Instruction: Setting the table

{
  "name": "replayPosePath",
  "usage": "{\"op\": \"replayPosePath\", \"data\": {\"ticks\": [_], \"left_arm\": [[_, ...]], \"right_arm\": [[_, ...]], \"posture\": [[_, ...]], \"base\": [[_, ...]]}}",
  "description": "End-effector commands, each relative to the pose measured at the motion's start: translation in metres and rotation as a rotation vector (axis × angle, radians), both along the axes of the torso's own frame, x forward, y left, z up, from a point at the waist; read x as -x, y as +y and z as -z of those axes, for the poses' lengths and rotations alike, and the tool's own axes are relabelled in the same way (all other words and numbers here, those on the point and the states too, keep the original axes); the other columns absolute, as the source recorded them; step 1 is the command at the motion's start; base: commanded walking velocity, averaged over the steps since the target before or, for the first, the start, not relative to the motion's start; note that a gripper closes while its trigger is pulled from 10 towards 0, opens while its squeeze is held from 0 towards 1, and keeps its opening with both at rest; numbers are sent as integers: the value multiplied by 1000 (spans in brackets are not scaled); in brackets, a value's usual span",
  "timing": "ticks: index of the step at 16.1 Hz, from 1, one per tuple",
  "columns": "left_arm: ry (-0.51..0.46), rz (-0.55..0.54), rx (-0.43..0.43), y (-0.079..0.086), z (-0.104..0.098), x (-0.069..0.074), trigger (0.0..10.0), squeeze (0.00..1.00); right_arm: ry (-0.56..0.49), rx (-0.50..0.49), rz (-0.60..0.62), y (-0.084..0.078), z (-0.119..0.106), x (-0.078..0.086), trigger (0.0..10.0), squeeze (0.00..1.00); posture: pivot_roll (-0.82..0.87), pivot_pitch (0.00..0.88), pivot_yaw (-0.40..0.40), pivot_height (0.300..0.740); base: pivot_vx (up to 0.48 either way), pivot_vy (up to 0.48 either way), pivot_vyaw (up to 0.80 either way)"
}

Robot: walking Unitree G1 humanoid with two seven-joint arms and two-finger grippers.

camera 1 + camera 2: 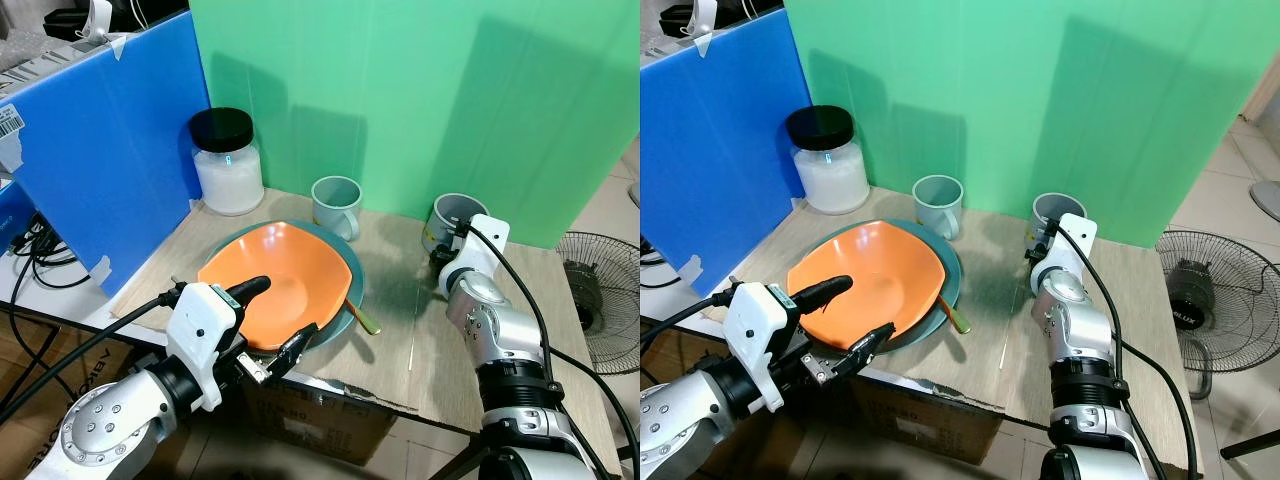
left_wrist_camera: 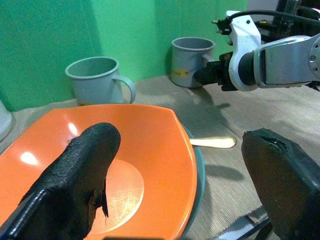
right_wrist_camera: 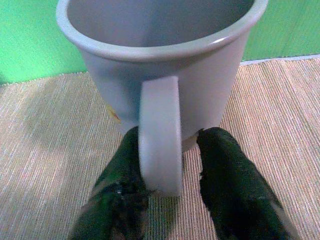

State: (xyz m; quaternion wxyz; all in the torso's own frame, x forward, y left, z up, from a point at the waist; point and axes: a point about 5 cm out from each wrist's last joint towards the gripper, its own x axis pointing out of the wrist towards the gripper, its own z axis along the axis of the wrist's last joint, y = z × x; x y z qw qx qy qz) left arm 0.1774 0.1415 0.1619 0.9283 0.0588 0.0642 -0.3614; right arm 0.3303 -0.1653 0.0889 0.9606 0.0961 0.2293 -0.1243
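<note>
Tabletop edge: left gripper (image 1: 278, 316) spread around orange bowl (image 1: 285, 280) rim; right gripper (image 3: 167, 150) straddles mug handle (image 3: 160, 132), unclenched.

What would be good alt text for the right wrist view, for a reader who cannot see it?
The right gripper has its two black fingers on either side of the handle of a grey mug, close to it but not clearly squeezing. The mug stands upright on a woven tan mat, with a green backdrop behind.
</note>
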Motion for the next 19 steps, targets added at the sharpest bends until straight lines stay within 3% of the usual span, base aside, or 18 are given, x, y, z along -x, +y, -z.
{"op": "replayPosePath", "data": {"ticks": [1,7,11,12,15,17,19], "left_arm": [[-3,7,-5,0,-2,-1,10000,0],[-7,11,-9,0,-2,-3,10000,0],[-17,7,-5,-1,-3,-4,10000,0],[-27,-15,-3,-2,-3,-5,10000,0],[-59,-101,-25,-7,2,-12,10000,0],[-85,-234,-30,-8,4,-22,10000,0],[-154,-380,24,-10,-5,-32,10000,0]], "right_arm": [[-22,-13,5,-1,-5,-4,0,0],[-150,-118,8,-3,-24,1,0,0],[-363,14,-129,-14,-61,34,0,0],[-427,98,-184,-17,-73,47,10000,0],[-421,162,-169,-25,-75,66,10000,0],[-425,189,-132,-32,-76,78,10000,0],[-417,254,-116,-33,-79,88,10000,0]], "posture": [[-14,0,4,740],[-21,0,16,740],[-30,0,25,740],[-41,0,30,740],[-54,0,29,740],[-62,0,28,740],[-75,0,35,740]], "base": [[0,0,0],[0,0,0],[0,0,0],[0,0,0],[0,0,-533],[0,0,0],[0,0,-400]]}}
